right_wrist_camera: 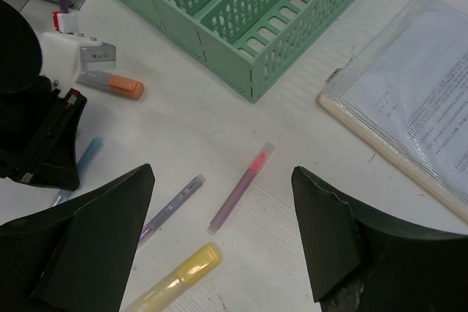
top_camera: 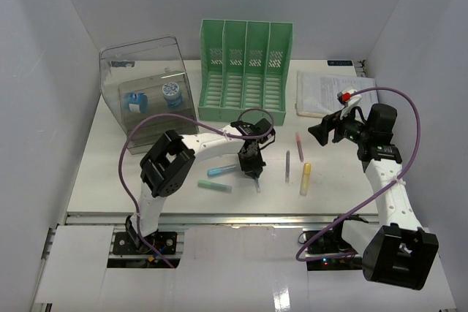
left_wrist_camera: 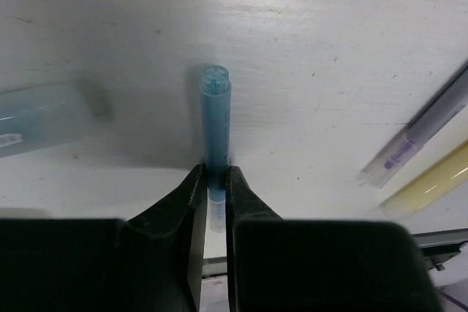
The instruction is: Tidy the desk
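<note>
On the white desk, my left gripper points down and is shut on a thin blue pen. The pen's lower end pokes out below the fingers. In the left wrist view the gripper pinches the pen's barrel near its clear end. My right gripper hangs open above the desk to the right. In its own view it holds nothing and looks down on a pink-tipped purple pen, a grey pen and a yellow highlighter.
A green slotted file rack stands at the back, with a clear drawer box to its left. Papers lie at back right. A light blue highlighter and a teal one lie left of my left gripper. An orange-capped item lies by the rack.
</note>
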Robot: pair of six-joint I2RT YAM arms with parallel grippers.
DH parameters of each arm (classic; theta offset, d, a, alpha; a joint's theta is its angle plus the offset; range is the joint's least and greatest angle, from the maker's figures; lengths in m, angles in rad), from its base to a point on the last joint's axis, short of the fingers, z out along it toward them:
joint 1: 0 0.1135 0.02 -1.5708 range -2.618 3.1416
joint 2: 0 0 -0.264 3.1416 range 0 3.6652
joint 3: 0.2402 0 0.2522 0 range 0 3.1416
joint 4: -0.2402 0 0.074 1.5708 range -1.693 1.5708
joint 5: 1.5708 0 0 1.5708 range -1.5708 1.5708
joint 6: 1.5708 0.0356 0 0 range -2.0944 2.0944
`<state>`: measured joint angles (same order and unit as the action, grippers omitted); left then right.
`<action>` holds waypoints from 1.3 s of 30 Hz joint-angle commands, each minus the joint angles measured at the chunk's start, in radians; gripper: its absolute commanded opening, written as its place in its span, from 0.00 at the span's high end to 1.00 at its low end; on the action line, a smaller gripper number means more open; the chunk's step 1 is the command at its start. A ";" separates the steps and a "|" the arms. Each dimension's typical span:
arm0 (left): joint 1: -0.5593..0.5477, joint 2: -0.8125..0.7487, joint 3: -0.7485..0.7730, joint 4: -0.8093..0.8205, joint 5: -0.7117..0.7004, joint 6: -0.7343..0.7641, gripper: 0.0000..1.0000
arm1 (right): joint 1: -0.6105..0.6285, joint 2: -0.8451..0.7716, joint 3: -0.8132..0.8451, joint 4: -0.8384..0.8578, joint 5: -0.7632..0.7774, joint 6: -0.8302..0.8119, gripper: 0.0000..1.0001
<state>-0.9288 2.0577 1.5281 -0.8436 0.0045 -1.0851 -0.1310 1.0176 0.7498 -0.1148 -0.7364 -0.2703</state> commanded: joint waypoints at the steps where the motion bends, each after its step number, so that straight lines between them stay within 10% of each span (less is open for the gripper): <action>1: 0.007 -0.272 -0.089 0.080 -0.102 0.001 1.00 | -0.007 -0.008 0.006 0.032 -0.020 0.003 0.18; 15: 0.455 -1.185 -0.783 0.366 -0.230 -0.525 1.00 | -0.012 0.005 -0.008 0.050 -0.032 0.007 0.18; 36: 0.849 -0.869 -0.643 0.400 -0.126 -0.599 1.00 | -0.012 0.025 -0.015 0.052 -0.031 -0.009 0.18; 39: 0.857 -0.859 -0.657 0.402 -0.106 -0.599 0.77 | -0.012 0.040 -0.016 0.046 -0.033 -0.015 0.17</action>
<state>-0.0865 1.1948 0.8478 -0.4646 -0.1420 -1.6737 -0.1375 1.0394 0.7380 -0.1005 -0.7480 -0.2720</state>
